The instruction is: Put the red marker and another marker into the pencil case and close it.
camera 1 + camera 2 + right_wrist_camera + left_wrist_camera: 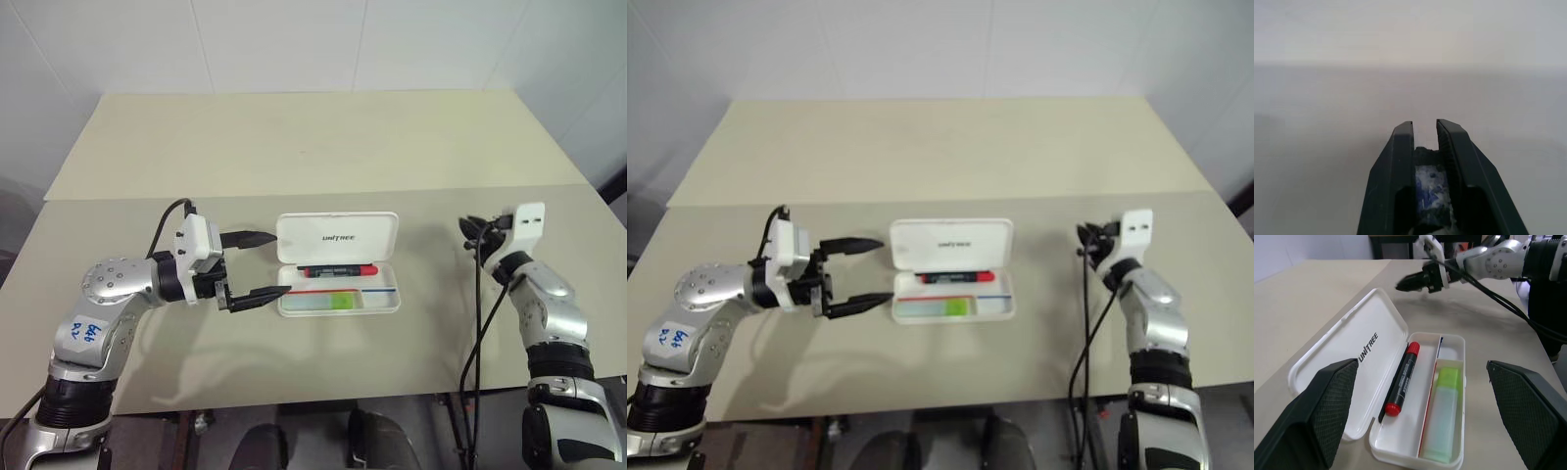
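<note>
The white pencil case (304, 243) lies open in the middle of the table, its lid standing up at the back. The red marker (338, 269) lies in the rear compartment, and a pale mint thing with a lime-green end lies in the front one. My left gripper (280, 262) is open, its fingers level and pointing at the case's left end, one tip by the lid and one by the tray's front corner. My right gripper (476, 233) hovers off to the right of the case, shut on something small.
The beige table (323, 147) has a seam running across behind the case. Black cables (478, 323) hang from my right wrist down over the table's front edge. White walls stand behind the table.
</note>
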Robot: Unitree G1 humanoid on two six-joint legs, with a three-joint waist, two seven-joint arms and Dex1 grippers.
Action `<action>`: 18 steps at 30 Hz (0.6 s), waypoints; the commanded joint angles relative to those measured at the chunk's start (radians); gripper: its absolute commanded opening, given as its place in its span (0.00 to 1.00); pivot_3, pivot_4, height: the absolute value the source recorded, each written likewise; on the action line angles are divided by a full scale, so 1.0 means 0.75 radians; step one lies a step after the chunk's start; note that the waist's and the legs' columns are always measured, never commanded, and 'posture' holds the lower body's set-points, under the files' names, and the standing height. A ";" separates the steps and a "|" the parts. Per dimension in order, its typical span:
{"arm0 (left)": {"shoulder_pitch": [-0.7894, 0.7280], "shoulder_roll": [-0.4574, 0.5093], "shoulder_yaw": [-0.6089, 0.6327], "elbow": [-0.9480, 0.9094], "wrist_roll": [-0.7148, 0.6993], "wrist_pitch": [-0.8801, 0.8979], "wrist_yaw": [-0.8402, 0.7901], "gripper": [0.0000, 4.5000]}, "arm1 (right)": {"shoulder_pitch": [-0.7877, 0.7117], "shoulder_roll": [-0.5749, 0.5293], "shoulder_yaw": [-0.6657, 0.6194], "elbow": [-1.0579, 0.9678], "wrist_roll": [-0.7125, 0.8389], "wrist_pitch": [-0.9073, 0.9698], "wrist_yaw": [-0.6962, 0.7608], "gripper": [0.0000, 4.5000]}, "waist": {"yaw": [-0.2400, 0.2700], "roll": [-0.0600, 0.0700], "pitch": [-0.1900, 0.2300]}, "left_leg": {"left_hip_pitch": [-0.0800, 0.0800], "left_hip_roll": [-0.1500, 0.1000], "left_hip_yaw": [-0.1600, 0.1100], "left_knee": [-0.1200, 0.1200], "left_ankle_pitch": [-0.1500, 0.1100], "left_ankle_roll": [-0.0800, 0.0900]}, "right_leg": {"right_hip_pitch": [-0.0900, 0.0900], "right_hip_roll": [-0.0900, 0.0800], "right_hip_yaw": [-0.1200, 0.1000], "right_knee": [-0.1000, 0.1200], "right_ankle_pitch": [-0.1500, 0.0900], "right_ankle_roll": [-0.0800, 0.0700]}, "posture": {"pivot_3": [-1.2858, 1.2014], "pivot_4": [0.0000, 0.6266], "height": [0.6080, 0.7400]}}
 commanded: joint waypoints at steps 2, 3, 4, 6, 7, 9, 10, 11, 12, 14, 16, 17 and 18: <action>0.003 0.010 0.015 -0.022 -0.020 -0.036 -0.011 1.00 | 0.076 -0.111 0.049 -0.267 0.098 0.052 0.298 0.09 | 0.010 0.000 0.000 | 0.000 0.000 -0.002 0.000 0.000 0.000 | 0.000 0.000 0.000 0.000 0.000 0.000 | 0.52 0.24 1.00; 0.008 0.010 0.016 -0.022 -0.019 -0.040 -0.011 1.00 | 0.096 -0.135 0.061 -0.308 0.116 0.079 0.352 0.09 | 0.011 0.000 0.000 | -0.001 0.000 -0.002 0.000 0.000 0.000 | 0.000 0.000 0.000 0.000 0.000 0.000 | 0.52 0.24 1.00; 0.014 0.010 0.017 -0.022 -0.018 -0.044 -0.011 1.00 | 0.119 -0.161 0.072 -0.348 0.136 0.100 0.412 0.09 | 0.012 0.000 0.000 | -0.001 -0.001 -0.002 0.000 -0.001 0.000 | 0.000 0.000 0.000 0.000 0.000 0.000 | 0.52 0.24 1.00; 0.027 0.012 0.020 -0.026 -0.016 -0.051 -0.012 1.00 | 0.177 -0.216 0.093 -0.442 0.200 0.153 0.561 0.09 | 0.017 0.000 0.000 | -0.001 -0.001 -0.002 0.000 -0.001 0.000 | 0.000 -0.001 0.000 0.000 0.000 0.000 | 0.52 0.24 1.00; 0.031 0.014 0.022 -0.028 -0.016 -0.052 -0.012 1.00 | 0.201 -0.237 0.099 -0.475 0.223 0.158 0.624 0.09 | 0.017 0.000 0.000 | -0.001 -0.001 -0.002 0.000 -0.002 0.000 | 0.000 0.000 -0.001 -0.001 0.000 0.000 | 0.52 0.24 1.00; 0.039 0.016 0.025 -0.034 -0.018 -0.054 -0.010 1.00 | 0.235 -0.268 0.118 -0.525 0.260 0.176 0.721 0.09 | 0.019 0.000 0.000 | -0.001 -0.001 -0.002 -0.001 -0.002 0.000 | 0.000 0.000 -0.001 -0.001 0.000 0.000 | 0.52 0.24 1.00; 0.042 0.016 0.026 -0.037 -0.019 -0.054 -0.008 1.00 | 0.243 -0.272 0.131 -0.538 0.260 0.168 0.751 0.09 | 0.019 0.000 0.000 | -0.001 -0.001 -0.001 -0.001 -0.002 0.000 | 0.000 0.000 -0.001 -0.001 0.000 0.000 | 0.52 0.24 1.00; 0.046 0.017 0.027 -0.040 -0.020 -0.054 -0.007 1.00 | 0.246 -0.270 0.147 -0.548 0.252 0.153 0.775 0.09 | 0.020 0.000 0.000 | -0.001 -0.001 -0.001 -0.001 -0.002 0.001 | 0.000 0.000 -0.001 -0.002 0.000 0.000 | 0.52 0.24 1.00; 0.049 0.015 0.027 -0.045 -0.020 -0.054 -0.004 1.00 | 0.242 -0.258 0.178 -0.560 0.236 0.135 0.798 0.09 | 0.020 -0.001 0.000 | -0.001 -0.001 -0.001 -0.001 -0.002 0.001 | 0.000 0.000 -0.001 -0.002 0.000 0.000 | 0.52 0.24 1.00; 0.054 0.011 0.022 -0.052 -0.018 -0.054 0.002 1.00 | 0.220 -0.224 0.236 -0.565 0.210 0.104 0.825 0.09 | 0.019 -0.001 0.000 | 0.000 -0.001 -0.001 0.000 -0.002 0.001 | 0.000 0.000 -0.001 -0.002 0.000 0.000 | 0.52 0.24 1.00; 0.056 0.008 0.017 -0.057 -0.018 -0.053 0.007 1.00 | 0.195 -0.188 0.293 -0.549 0.190 0.073 0.852 0.09 | 0.018 -0.001 0.000 | 0.000 -0.001 -0.001 0.000 -0.002 0.000 | 0.000 0.000 -0.001 -0.002 0.000 0.000 | 0.52 0.24 1.00; 0.054 0.006 0.014 -0.060 -0.018 -0.051 0.010 1.00 | 0.181 -0.171 0.322 -0.538 0.178 0.061 0.866 0.09 | 0.016 -0.001 0.000 | 0.000 0.000 0.000 0.000 -0.002 0.000 | 0.000 0.000 -0.001 -0.002 0.000 0.000 | 0.52 0.24 1.00; 0.053 0.004 0.012 -0.064 -0.020 -0.048 0.013 1.00 | 0.169 -0.157 0.348 -0.527 0.166 0.051 0.878 0.09 | 0.014 -0.001 0.000 | 0.000 0.000 0.000 0.000 -0.002 -0.001 | 0.000 0.000 -0.001 -0.002 0.000 0.000 | 0.52 0.24 1.00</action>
